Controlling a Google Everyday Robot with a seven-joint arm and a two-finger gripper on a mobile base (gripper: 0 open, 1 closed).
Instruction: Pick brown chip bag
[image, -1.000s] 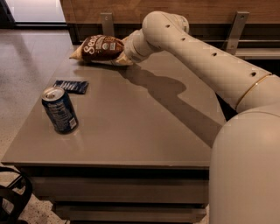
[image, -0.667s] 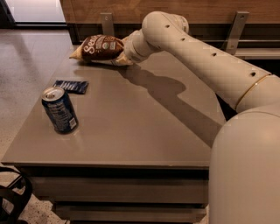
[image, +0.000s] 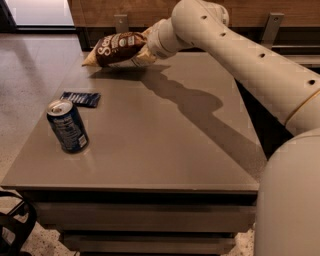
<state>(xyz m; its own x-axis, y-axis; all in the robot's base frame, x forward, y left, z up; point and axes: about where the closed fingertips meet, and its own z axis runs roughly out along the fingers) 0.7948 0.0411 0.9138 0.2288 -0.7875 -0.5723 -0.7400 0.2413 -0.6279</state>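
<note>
Since the earlier frame, the arm has risen a little at the far edge of the surface, and the brown chip bag has gone up with it. The soda can and the blue packet have not shifted.

From the one camera view, we see the end effector at the back left of the surface, at the end of the long cream arm that reaches in from the right. It is closed on the right end of the brown chip bag, where the pale yellow edge meets the wrist.

The bag hangs tilted, its right end higher and its left end dipping toward the surface. We cannot tell whether that low left tip touches the surface. A dark shadow lies directly under the bag and runs on to the right beneath the arm. The bag's dark brown middle with white lettering faces us.

Nearer to us, on the left side of the surface, the soda can stands upright, blue, with its top showing. Just behind it, apart from it, the small blue packet lies flat. Both sit well apart from the bag.

Left of the surface we see a pale speckled floor.
</note>
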